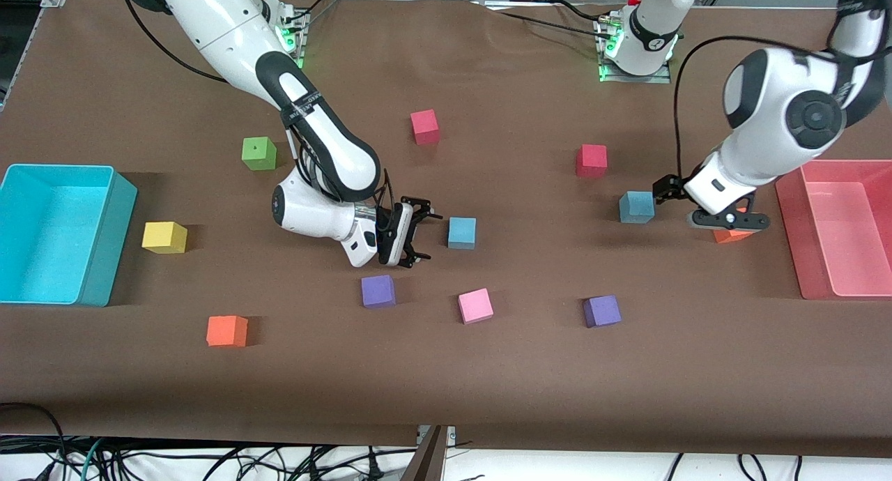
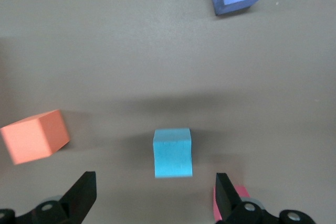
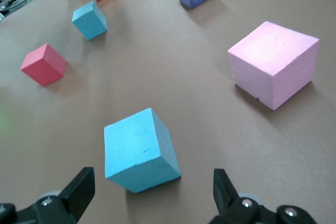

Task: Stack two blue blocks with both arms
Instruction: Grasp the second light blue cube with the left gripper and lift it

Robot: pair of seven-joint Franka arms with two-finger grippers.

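Front view: my right gripper (image 1: 416, 231), jaws spread and empty, sits beside one blue block (image 1: 461, 232) mid-table; my left gripper (image 1: 679, 202), likewise released, beside the second blue block (image 1: 637, 207).

Left wrist view: second block (image 2: 172, 152) lies ahead of my fingertips (image 2: 83, 192), not between them; closing now would grab air.

Right wrist view: first block (image 3: 139, 150) sits skewed, so a pad could shove it.

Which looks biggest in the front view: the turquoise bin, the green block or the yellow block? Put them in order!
1. Turquoise bin, by far the largest.
2. Yellow block and green block look about alike; the yellow one sits nearer the camera, so I won't rank them.
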